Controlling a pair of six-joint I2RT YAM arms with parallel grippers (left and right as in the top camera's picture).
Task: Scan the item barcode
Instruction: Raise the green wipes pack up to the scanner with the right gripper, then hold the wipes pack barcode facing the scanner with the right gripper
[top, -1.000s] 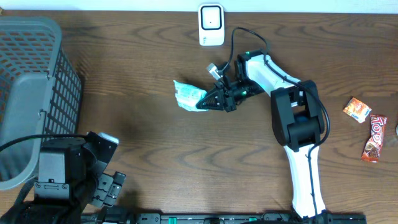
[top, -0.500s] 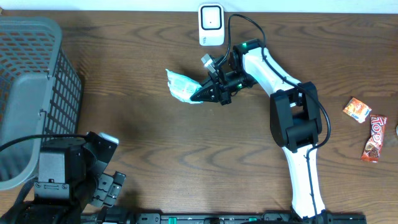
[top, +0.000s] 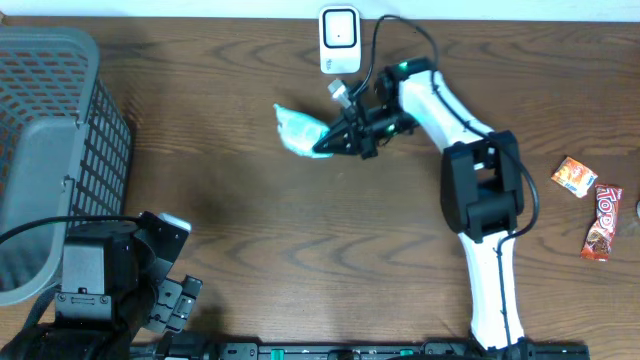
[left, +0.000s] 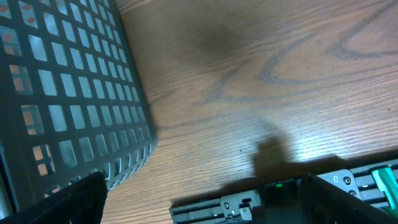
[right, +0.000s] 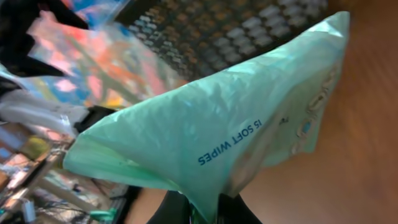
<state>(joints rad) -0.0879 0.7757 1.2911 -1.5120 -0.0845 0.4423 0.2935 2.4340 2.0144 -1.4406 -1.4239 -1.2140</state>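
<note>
One desk (top: 250, 240): brown wood, everything sits on it.
Basket (top: 50, 150): grey mesh, far left, well apart from the action.
Right arm (top: 480, 190): white, reaching toward the back edge.
Left pincer (top: 175, 298): parked bottom left beside the basket, jaws spread wide, nothing in them.
Scanner (top: 340, 40): small white unit, back edge, middle.
Wipes (top: 297, 130): mint-green pack, print says "soft wipes". It's near the scanner, a bit left and in front of it, and looks lifted off the desk.
Right pincer (top: 325, 146): clenched on one end of the wipes.
Snacks (top: 573, 176): two wrappers far right, well apart from both arms.
Done so far: pickup looks sorted imo, and the pack is close to the scanner.
Left to do: the actual scan. I can't spot a barcode in any view, so the pack likely needs turning and lining up with the scanner.
</note>
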